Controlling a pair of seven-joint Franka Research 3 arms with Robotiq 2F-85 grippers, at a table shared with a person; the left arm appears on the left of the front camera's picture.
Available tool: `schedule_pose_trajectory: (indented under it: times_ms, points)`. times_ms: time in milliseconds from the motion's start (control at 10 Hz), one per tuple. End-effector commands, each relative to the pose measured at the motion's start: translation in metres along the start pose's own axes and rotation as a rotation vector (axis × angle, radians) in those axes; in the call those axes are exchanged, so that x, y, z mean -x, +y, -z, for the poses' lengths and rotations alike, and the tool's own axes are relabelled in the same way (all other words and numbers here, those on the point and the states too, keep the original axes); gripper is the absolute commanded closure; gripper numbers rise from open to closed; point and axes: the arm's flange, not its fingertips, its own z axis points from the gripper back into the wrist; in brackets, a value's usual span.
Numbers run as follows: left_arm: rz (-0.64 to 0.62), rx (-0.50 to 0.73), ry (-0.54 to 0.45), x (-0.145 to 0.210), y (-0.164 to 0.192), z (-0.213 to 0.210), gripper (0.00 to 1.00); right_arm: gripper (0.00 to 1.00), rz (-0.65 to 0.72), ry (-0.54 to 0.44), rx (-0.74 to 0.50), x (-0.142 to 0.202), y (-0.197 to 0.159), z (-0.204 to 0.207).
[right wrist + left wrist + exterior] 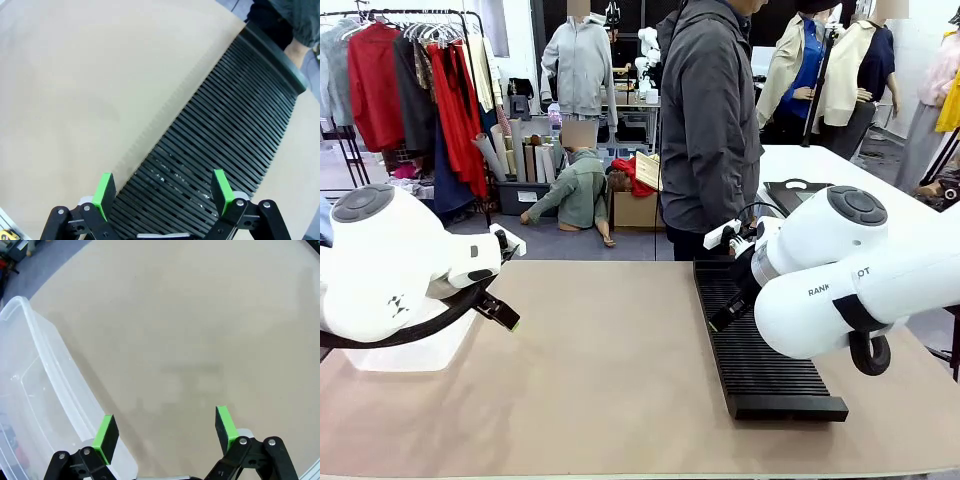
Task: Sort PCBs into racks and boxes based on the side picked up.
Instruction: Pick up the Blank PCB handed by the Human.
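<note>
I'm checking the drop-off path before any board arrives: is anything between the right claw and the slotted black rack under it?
Nothing visible does. The right claw hangs open above the long black slotted rack, with no object between them. A person's hand is near the rack's far end, well aside.

- Black metal clothes rail (pixel 420 13) at far left, hung with red and grey garments (pixel 375 80).
- Grey-blue floor (pixel 630 245) beyond wide beige tabletop (pixel 600 370).
- White table (pixel 830 165) at far right.
- Brown cardboard box (pixel 635 212) on floor.
</note>
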Motion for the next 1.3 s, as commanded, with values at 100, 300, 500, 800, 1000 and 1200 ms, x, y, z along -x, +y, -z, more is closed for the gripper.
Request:
schedule_pose_trajectory:
  times_ms: [100, 300, 500, 800, 1000, 1200]
  points:
    - [0.000, 0.000, 0.000, 0.000, 0.000, 0.000, 0.00, 0.00, 0.000, 0.000, 0.000, 0.000, 0.000, 0.000]
    - [0.000, 0.000, 0.000, 0.000, 0.000, 0.000, 0.00, 0.00, 0.000, 0.000, 0.000, 0.000, 0.000, 0.000]
    - [-0.022, 0.001, -0.006, -0.003, 0.003, -0.006, 0.00, 0.00, -0.010, 0.004, 0.020, -0.009, -0.006, -0.003]
    - [-0.050, 0.030, -0.003, -0.014, 0.013, -0.013, 0.00, 0.00, -0.003, 0.002, 0.020, -0.024, -0.017, -0.017]
    - [-0.084, 0.105, 0.025, -0.028, 0.028, -0.017, 0.00, 0.00, 0.054, 0.032, -0.049, -0.040, -0.032, -0.028]
    - [-0.163, 0.186, 0.072, -0.048, 0.048, -0.027, 0.00, 0.00, 0.189, 0.115, -0.147, -0.053, -0.058, -0.042]
